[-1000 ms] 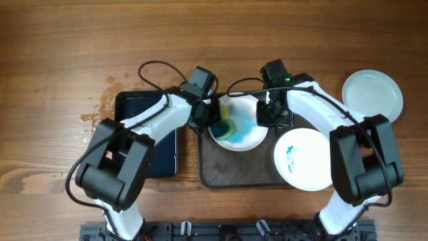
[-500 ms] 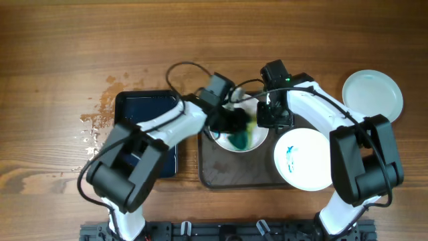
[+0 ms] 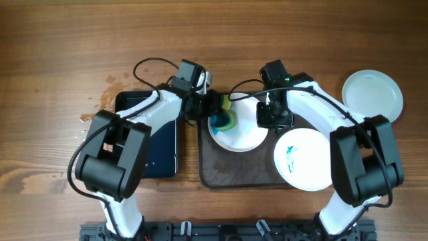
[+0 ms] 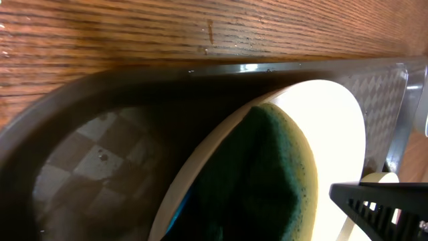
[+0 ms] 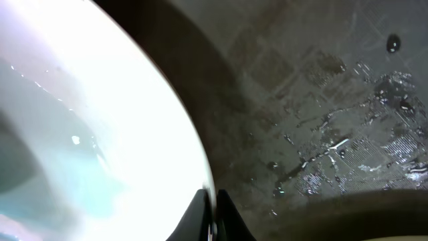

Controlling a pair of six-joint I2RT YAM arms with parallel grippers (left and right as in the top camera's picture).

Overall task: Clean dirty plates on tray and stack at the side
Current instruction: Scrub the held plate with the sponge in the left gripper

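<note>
A white plate [image 3: 242, 126] smeared blue-green lies on the dark tray [image 3: 227, 171]. My left gripper [image 3: 212, 112] is shut on a green and yellow sponge [image 3: 223, 118] pressed on the plate's left part; the left wrist view shows the sponge [image 4: 267, 181] on the plate [image 4: 334, 120]. My right gripper [image 3: 267, 117] is shut on the plate's right rim; the right wrist view shows its fingertips [image 5: 202, 214] pinching the rim [image 5: 180, 134]. A second dirty plate [image 3: 304, 159] with a blue mark lies at the tray's right edge. A clean plate [image 3: 372, 95] sits on the table at the far right.
A dark rectangular water basin [image 3: 147, 134] stands left of the tray under my left arm. Water splashes [image 3: 100, 110] mark the wood beside it. The tray floor is wet [image 5: 348, 147] next to the held plate.
My left gripper swept the sponge from the plate's middle back to its upper left edge. The blue-green smear on the plate has shrunk. The right arm has not moved.
</note>
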